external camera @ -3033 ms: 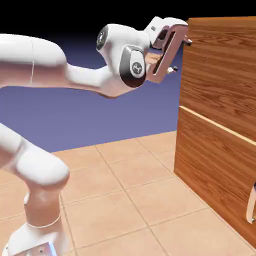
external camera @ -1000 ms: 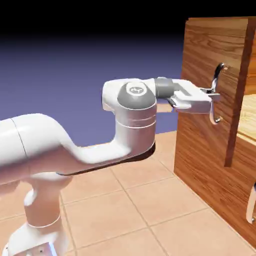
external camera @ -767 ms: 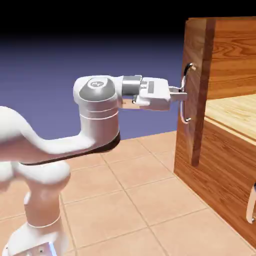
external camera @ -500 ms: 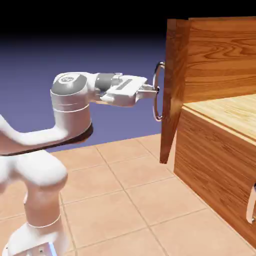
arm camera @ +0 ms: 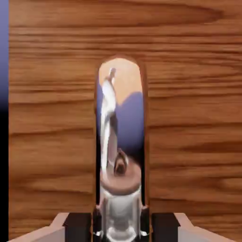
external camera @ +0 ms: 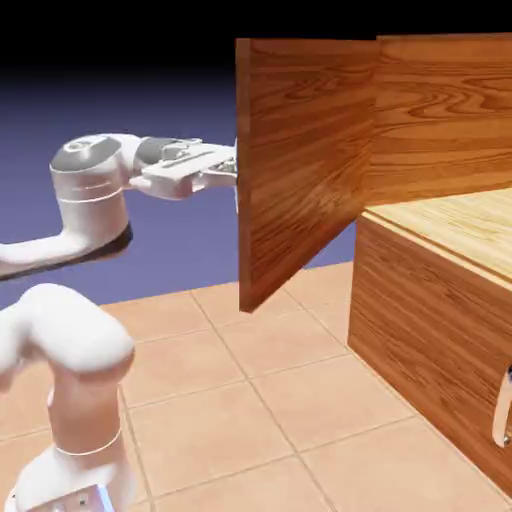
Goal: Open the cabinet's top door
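So the top door (external camera: 300, 160) was swung way out from the cabinet (external camera: 430, 300), hanging open toward the left side of the exterior view, with its inner wood-grain face turned to the camera. Behind it you could see the light wood shelf surface inside the cabinet's upper compartment. The lower panel (external camera: 420, 350) sat flush and shut, its own silver handle (external camera: 500, 425) peeking in at the bottom right edge.

The arm was folded up pretty tight: base and big lower link down in the lower left, the forearm coming in from the left edge, then an elbow-ish joint with a grey cap up top, and the wrist stretched out level to the right. The gripper (external camera: 228, 172) pointed horizontally straight at the door's outer face and disappeared behind the door's edge, so the fingertips weren't visible from that side.

The hand view filled in the rest. The door's wood covered nearly the whole picture, and the curved silver door handle (arm camera: 120, 142) ran up the middle, shiny and mirror-like. The two fingers (arm camera: 78, 227) were clamped tight on its middle, pinched right up against it from both sides.
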Robot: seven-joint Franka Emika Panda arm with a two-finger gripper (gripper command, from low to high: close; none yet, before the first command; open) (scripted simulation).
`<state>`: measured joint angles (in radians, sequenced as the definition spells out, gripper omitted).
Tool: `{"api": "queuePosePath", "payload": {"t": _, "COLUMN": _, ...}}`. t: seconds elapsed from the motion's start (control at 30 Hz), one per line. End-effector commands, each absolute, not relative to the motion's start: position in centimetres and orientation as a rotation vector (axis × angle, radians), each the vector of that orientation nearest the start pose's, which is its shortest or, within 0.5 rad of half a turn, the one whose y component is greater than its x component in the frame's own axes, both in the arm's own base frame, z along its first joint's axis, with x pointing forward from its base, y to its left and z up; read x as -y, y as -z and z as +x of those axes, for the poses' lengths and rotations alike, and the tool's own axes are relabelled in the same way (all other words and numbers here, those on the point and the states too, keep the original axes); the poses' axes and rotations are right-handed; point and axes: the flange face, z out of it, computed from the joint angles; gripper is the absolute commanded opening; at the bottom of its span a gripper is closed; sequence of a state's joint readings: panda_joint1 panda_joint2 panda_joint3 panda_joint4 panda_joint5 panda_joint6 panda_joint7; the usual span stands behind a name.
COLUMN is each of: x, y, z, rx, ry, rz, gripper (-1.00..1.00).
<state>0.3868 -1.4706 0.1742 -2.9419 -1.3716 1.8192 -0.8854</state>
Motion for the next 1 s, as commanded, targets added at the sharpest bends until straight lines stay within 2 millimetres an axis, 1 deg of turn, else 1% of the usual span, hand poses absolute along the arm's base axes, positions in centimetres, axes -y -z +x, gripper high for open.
{"api": "queuePosePath", "payload": {"t": 0.0, "x": -4.2, "y": -57.2, "z": 17.9, "rx": -1.038, "ry": 0.1, "rz": 1.18, "gripper": -1.0}}
{"api": "queuePosePath", "payload": {"t": 0.13, "x": -7.2, "y": -57.2, "z": 16.8, "rx": -1.003, "ry": 0.147, "rz": 1.211, "gripper": -1.0}}
{"api": "queuePosePath", "payload": {"t": 0.27, "x": -10.6, "y": -57.2, "z": 15.8, "rx": -0.962, "ry": 0.201, "rz": 1.246, "gripper": -1.0}}
{"api": "queuePosePath", "payload": {"t": 0.4, "x": -14.6, "y": -57.2, "z": 15.0, "rx": -0.915, "ry": 0.261, "rz": 1.284, "gripper": -1.0}}
{"api": "queuePosePath", "payload": {"t": 0.53, "x": -19.1, "y": -57.2, "z": 14.4, "rx": -0.861, "ry": 0.328, "rz": 1.325, "gripper": -1.0}}
{"api": "queuePosePath", "payload": {"t": 0.77, "x": -26.8, "y": -57.2, "z": 14.3, "rx": -0.766, "ry": 0.442, "rz": 1.391, "gripper": -1.0}}
{"api": "queuePosePath", "payload": {"t": 0.97, "x": -32.4, "y": -57.2, "z": 14.9, "rx": -0.693, "ry": 0.526, "rz": 1.437, "gripper": -1.0}}
